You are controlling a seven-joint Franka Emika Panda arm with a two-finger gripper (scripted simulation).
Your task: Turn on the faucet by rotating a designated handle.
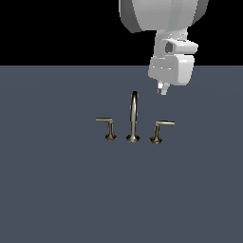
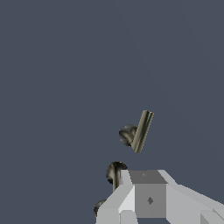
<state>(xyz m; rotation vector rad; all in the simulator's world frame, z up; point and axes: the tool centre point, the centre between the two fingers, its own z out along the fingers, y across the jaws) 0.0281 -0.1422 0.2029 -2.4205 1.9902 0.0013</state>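
The faucet (image 1: 134, 118) stands mid-floor, a thin arched spout between two lever handles. The handle (image 1: 160, 131), with a slanted stem and a flared base, is on the exterior view's right. Its upright twin (image 1: 108, 128) is on the left. My gripper (image 1: 163, 89) hangs above and beyond the handle, apart from it; its fingers show as one narrow nub, shut and empty. In the wrist view one lever handle (image 2: 139, 131) shows in full and the spout (image 2: 115, 173) sits beside it. A second base (image 2: 99, 207) peeks from behind my hand. Which handle is which there I cannot tell.
A flat dark blue-grey floor (image 1: 57, 190) spreads around the faucet. The arm's white links (image 1: 161, 14) fill the upper right of the exterior view. No other objects show.
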